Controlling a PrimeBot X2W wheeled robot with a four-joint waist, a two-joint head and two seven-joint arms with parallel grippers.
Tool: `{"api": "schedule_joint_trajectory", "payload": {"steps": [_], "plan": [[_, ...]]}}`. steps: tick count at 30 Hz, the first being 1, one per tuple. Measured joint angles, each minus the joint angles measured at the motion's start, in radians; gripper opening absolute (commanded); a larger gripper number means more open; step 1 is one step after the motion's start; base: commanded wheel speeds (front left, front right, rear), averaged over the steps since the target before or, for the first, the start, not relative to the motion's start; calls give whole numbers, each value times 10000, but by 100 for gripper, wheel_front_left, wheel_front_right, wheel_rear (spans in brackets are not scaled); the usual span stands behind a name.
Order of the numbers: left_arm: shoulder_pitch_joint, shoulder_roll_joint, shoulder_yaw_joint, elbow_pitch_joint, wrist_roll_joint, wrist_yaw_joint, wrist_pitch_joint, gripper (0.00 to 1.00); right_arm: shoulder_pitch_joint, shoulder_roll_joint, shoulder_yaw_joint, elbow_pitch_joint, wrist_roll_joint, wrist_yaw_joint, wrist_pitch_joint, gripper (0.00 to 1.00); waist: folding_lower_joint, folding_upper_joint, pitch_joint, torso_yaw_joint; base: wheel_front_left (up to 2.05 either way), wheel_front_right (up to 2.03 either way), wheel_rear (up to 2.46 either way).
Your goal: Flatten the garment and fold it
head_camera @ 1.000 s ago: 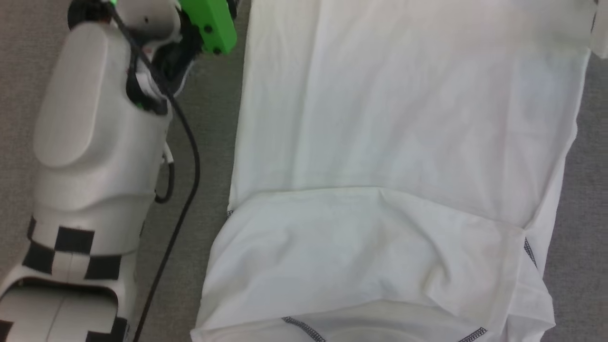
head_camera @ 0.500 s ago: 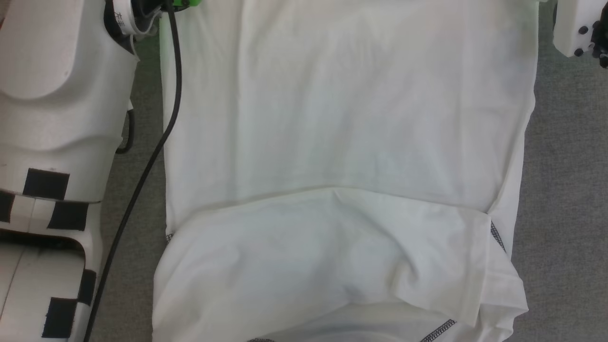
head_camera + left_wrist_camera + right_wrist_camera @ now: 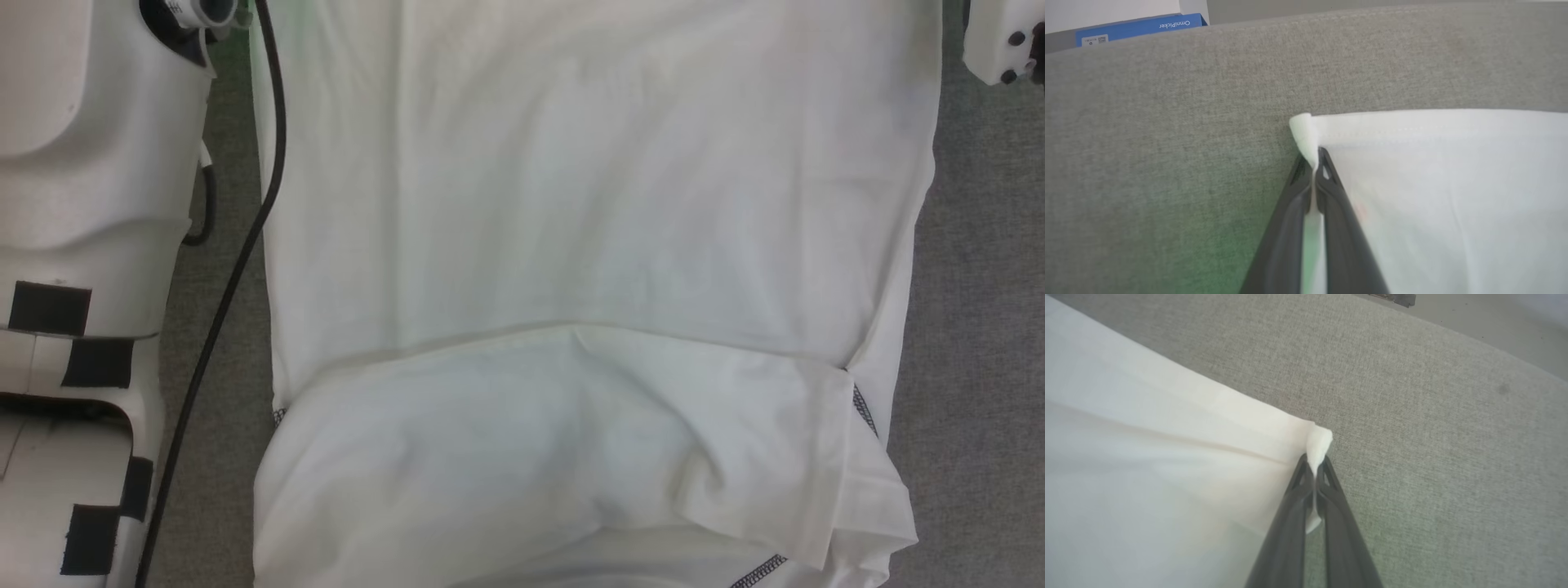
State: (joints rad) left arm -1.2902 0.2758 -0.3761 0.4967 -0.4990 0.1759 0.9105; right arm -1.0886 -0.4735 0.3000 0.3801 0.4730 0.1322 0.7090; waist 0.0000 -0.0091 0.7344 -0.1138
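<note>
Looking from the left, the pale left forearm (image 3: 82,163) with its black check patches comes down that side, and a black cable (image 3: 237,269) trails beside it over the grey fabric surface (image 3: 980,327). Out at the arm's end, the left gripper (image 3: 1314,161) is pinched tight on a far corner of the garment (image 3: 588,204). Its two dark fingers (image 3: 1286,228) are pressed together with a strip of white hem squeezed between them, and a little nub of cloth pokes out past the tips. Beyond the edge of the grey surface sits a blue box (image 3: 1139,27) lettered OmniPicker. Across the middle, the white garment lies spread on the grey surface. A fold edge runs across its near half, with a few soft wrinkles below it, and dark zigzag stitching (image 3: 864,408) peeks out at the near right edge. Over on the right, the right gripper (image 3: 1314,463) is clamped the same way on the other far corner, fingers closed on a pinch of white fabric. The far hem runs straight away from each grip.
</note>
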Motion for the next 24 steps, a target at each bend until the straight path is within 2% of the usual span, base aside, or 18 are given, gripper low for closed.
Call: {"api": "schedule_joint_trajectory", "payload": {"steps": [5,13,14,24], "plan": [[341,-280,518,-96,-646,-140,-857,0,-8,-105,75,255,33,0,-318,0,0,0,-227,166,0,0,0],[801,-487,1323,-244,-1651,-750,-2067,0,0,-242,132,566,17,0,-872,0,0,0,-1127,482,0,0,0],[1202,-487,1444,-332,-1831,-972,-2263,0,52,-293,150,621,36,0,-1058,0,0,0,-1573,615,0,0,0],[3430,-474,1728,-1001,-2853,-1973,-2713,0,1733,-395,58,370,673,0,-1469,0,0,0,-3377,1075,0,0,0]]}}
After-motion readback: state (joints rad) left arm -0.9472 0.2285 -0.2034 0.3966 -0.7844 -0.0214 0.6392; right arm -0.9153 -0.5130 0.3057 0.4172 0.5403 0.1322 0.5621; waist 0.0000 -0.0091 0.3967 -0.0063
